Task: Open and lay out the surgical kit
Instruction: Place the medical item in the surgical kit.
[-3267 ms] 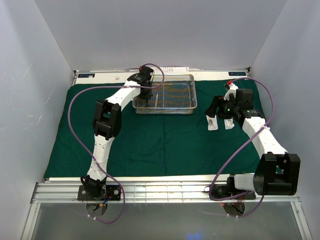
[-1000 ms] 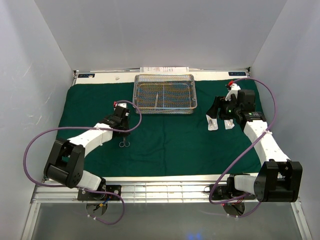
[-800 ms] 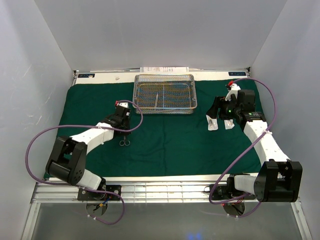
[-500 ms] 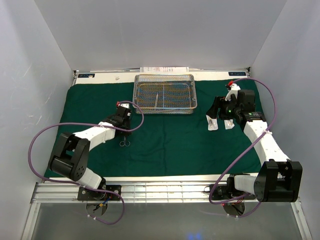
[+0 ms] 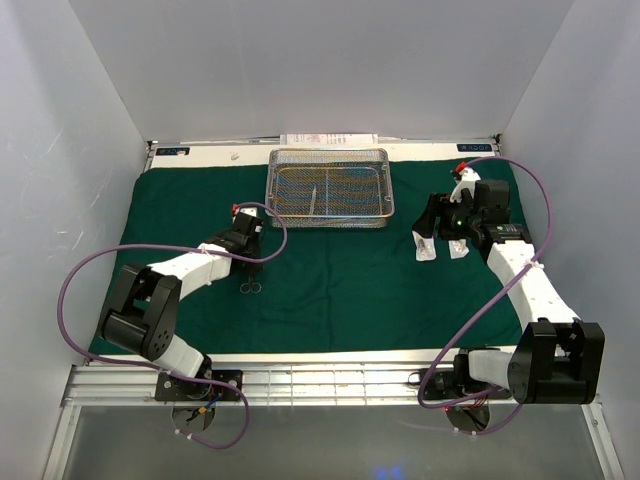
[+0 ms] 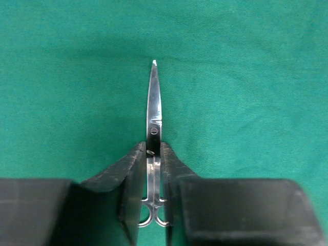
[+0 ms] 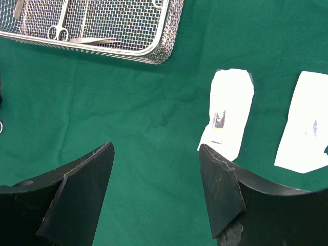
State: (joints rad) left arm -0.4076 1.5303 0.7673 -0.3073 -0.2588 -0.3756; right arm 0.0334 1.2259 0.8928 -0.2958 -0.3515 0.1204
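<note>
The left gripper point(image 6: 153, 154) flanks the scissors point(image 6: 153, 102) on green cloth point(image 6: 246, 77), pinch or gap I cannot tell; the right gripper point(image 7: 156, 148) gapes near white packets point(image 7: 230, 110).

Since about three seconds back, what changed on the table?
Left gripper came out of the mesh tray, swung back toward the near left and brought a pair of scissors down onto the green cloth. Its fingers closely flank the pivot; release can't be confirmed. Unchanged: right gripper open over the cloth by the white packets, tray position.
</note>
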